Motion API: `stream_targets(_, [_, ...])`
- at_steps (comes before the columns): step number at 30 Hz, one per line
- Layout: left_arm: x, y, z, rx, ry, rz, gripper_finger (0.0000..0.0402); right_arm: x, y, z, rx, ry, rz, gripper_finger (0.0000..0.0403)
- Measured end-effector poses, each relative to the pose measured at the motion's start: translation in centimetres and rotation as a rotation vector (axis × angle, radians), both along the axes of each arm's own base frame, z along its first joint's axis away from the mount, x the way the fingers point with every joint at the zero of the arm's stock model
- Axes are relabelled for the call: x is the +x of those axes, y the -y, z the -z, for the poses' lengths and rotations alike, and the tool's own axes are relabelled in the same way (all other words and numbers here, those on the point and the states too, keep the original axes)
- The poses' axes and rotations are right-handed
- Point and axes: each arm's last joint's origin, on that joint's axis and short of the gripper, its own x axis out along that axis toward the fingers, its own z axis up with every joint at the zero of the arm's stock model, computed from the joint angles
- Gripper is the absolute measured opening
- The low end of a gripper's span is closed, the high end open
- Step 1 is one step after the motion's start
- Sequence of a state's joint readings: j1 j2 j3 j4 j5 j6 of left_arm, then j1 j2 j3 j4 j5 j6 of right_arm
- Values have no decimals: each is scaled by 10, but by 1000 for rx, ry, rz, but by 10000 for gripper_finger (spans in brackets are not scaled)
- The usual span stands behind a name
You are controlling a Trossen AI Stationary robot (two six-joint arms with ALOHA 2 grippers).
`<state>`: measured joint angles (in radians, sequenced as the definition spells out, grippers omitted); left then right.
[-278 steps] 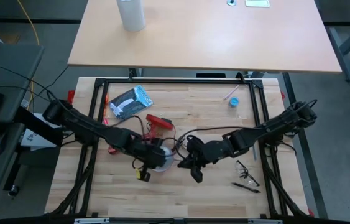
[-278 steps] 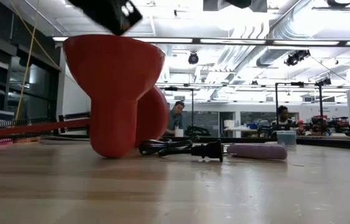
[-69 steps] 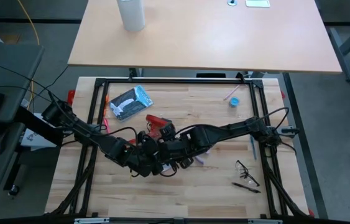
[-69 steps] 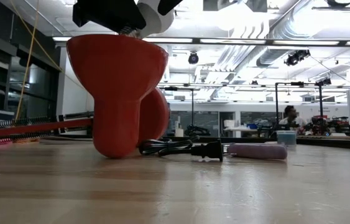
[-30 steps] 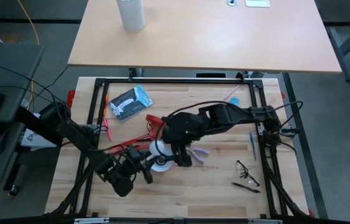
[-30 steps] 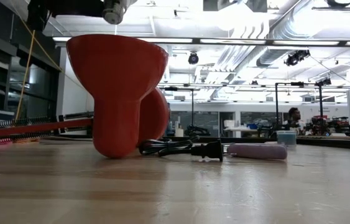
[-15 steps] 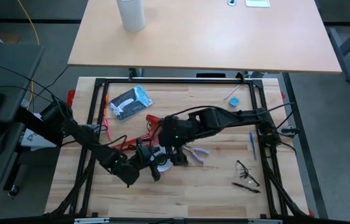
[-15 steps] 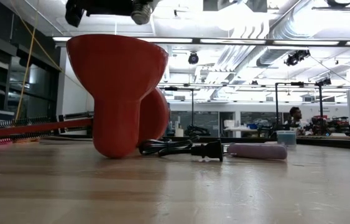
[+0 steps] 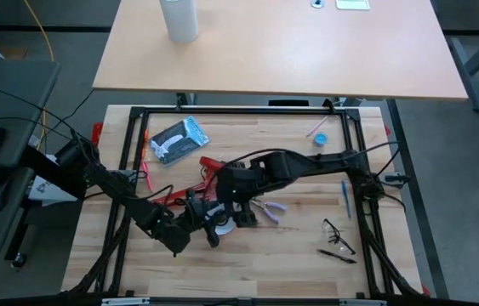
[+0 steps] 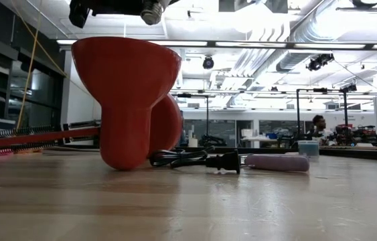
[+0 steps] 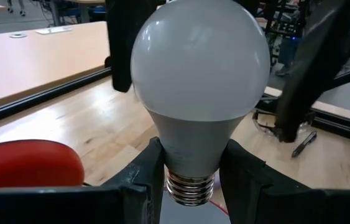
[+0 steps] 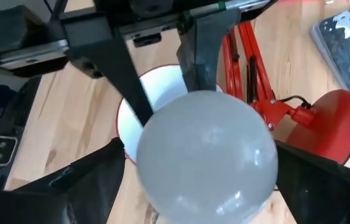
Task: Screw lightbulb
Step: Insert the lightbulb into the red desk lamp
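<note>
Left pincer (image 11: 190, 180) grips the lightbulb (image 11: 199, 81) — base down.

The left gripper (image 11: 190, 177) has its jaws closed on the lightbulb (image 11: 199, 93) neck. The right gripper (image 9: 237, 206) meets it at mid-bench, jaws spread beside the globe.

— Where does the lightbulb (image 11: 199, 81) sit?

— Between the left gripper's (image 11: 190, 177) fingers (image 11: 142, 171), which clamp its neck just above the screw base; its rounded end points up.

— And the right gripper (image 9: 237, 206)?

— Above it, its fingers either side of the bulb's rounded end.

— What lies under them?

— The lamp shade (image 12: 156, 93), just beneath both grippers; the lamp base (image 12: 339, 118) lies beyond it on the table (image 9: 290, 255).
</note>
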<state>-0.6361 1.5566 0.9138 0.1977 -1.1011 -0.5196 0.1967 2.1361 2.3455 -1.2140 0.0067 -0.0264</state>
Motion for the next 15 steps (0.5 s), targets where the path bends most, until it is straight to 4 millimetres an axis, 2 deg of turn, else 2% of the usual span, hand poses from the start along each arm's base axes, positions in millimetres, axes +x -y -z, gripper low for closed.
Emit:
stream_targets(8, [0, 0, -1, -4, 6, -1, 108, 2, 0, 1, 5, 13, -1, 335])
stream_targets(15, [0, 0, -1, 9, 0, 3, 108, 2, 0, 1, -19, 16, 9, 283])
